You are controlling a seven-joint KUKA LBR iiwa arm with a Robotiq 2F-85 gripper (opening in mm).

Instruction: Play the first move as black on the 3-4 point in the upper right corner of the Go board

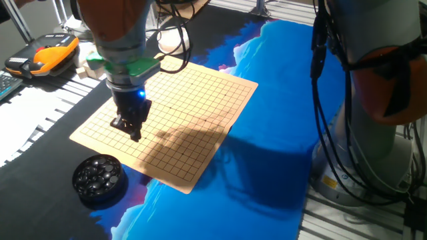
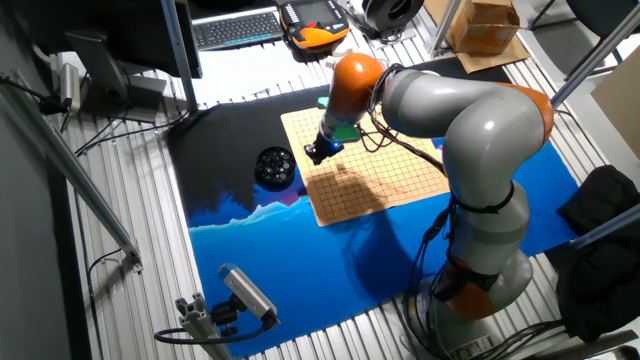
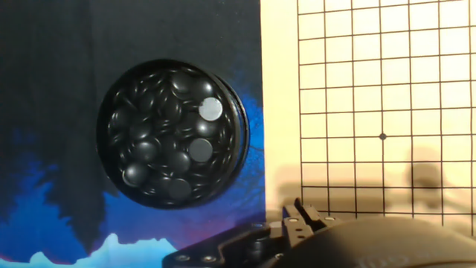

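Bench (image 1: pixel 280 100), blue/black printed mat on top.

Item 1, far left: orange/black handheld unit (image 1: pixel 43 55) at bench edge, well clear of the play area.

Item 2: round black bowl (image 1: pixel 99 177) on dark part of mat, just off the board's near left corner. Full of glossy black stones (image 3: pixel 167 134); hand view shows them piled, lid off. No single stone seen apart from the pile; none visible on the grid.

Item 3: gripper (image 1: pixel 131 128), arm coming down from above, green collar and blue LED. Tips well above board's left edge zone, nr the bowl-side corner. Fingers look close together, but open/closed state and whether a stone is held: can't tell.

Item 4: Go board (image 1: pixel 200 100), pale wood, black grid, flat on mat. Gripper shadow falls across its middle.

Item 5, right: arm base and cables (image 1: pixel 373 133), grey w/ orange joints.
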